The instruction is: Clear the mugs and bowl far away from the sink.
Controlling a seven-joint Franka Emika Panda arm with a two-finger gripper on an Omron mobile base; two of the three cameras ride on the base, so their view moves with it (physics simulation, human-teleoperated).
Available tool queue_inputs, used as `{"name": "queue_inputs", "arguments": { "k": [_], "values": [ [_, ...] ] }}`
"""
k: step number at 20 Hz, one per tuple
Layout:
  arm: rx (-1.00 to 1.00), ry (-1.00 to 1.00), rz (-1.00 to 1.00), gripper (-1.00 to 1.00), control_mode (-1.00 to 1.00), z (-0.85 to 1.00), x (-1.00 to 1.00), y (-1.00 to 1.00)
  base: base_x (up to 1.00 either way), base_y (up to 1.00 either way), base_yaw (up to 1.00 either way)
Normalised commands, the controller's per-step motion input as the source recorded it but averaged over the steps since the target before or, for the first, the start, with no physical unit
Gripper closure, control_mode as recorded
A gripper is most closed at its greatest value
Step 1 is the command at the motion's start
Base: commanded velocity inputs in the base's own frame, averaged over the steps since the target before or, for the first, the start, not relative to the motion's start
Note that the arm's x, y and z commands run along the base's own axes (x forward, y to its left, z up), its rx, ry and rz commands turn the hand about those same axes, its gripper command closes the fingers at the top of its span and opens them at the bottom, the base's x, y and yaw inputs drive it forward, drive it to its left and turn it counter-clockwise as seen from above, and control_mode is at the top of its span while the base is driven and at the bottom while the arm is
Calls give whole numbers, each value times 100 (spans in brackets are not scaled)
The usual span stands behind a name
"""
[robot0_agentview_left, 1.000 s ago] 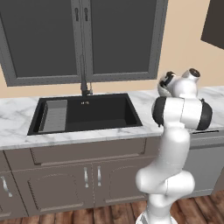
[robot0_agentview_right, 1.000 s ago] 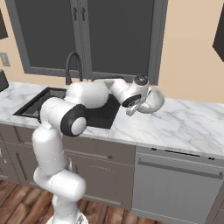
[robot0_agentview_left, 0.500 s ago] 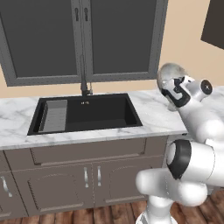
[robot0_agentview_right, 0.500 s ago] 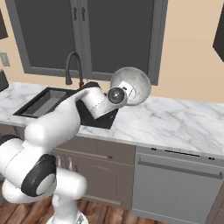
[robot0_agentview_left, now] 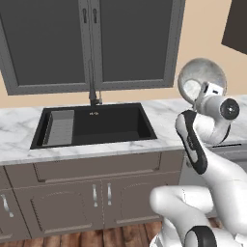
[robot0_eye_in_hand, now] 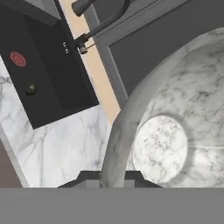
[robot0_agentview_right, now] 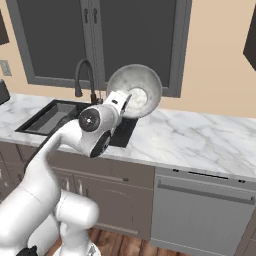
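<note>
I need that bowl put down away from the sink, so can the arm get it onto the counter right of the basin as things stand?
Probably yes: the tool holds the bowl aloft, and the marble counter right of the sink looks bare.

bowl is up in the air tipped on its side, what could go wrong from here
The gripper is shut on the bowl at its rim alone, so it could twist or slip out and drop onto the marble counter. It is also carried high beside the window frame and not far from the tap; a wide swing might knock either.
</note>
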Motion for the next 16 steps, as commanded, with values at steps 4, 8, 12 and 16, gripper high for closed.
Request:
{"name": "queue_inputs", "arguments": {
  "k": [4,8,12,16],
  "values": [
    [-8,11,-16,100,100,22,-42,0,-33,-8,-30],
    [0,0,0,100,100,0,0,0,-20,0,-90],
    [0,0,0,100,100,0,0,0,0,0,-100],
    [0,0,0,100,100,0,0,0,0,0,-100]
  ]
}}
